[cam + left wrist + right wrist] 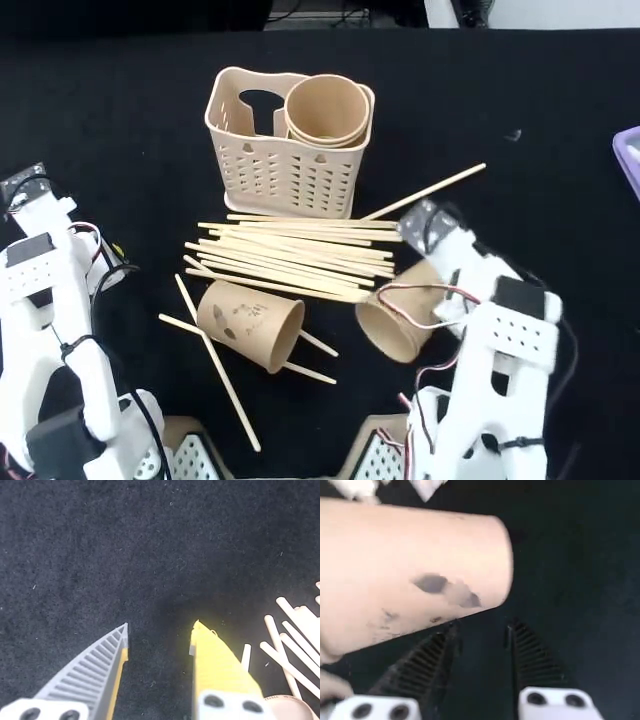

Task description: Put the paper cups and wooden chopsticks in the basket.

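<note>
We see our left hand [160, 627] partly open over the black surface [100, 540]. The right hand [482, 630] is parted narrowly, just short of a lying paper cup [405, 570] with unreadable dark print. Chopsticks [290, 255] lie before the basket [270, 175], which holds stacked cups [325, 110].
</note>
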You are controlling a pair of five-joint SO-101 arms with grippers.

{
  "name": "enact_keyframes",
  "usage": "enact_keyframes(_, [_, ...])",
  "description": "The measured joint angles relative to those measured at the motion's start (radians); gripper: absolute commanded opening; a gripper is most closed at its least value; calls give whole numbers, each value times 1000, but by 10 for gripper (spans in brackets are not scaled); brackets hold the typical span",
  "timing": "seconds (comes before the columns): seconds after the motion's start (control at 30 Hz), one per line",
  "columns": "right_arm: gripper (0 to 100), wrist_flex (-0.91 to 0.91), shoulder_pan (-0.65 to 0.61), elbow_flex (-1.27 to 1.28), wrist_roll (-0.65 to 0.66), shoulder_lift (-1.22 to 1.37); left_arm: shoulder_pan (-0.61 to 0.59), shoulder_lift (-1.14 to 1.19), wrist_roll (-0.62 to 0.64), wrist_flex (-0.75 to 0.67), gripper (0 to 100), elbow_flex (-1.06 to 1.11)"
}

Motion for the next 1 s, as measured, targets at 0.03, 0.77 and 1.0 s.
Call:
enact_keyframes(0.03, [155,-15,-20,0,-41,0,0,0,0,0,205,0])
enact_keyframes(0.77, [286,414,-552,-60,-261,-336,0,0,0,0,205,0])
enact_keyframes(1.0, [283,282,-566,26,-262,-338,0,0,0,0,205,0])
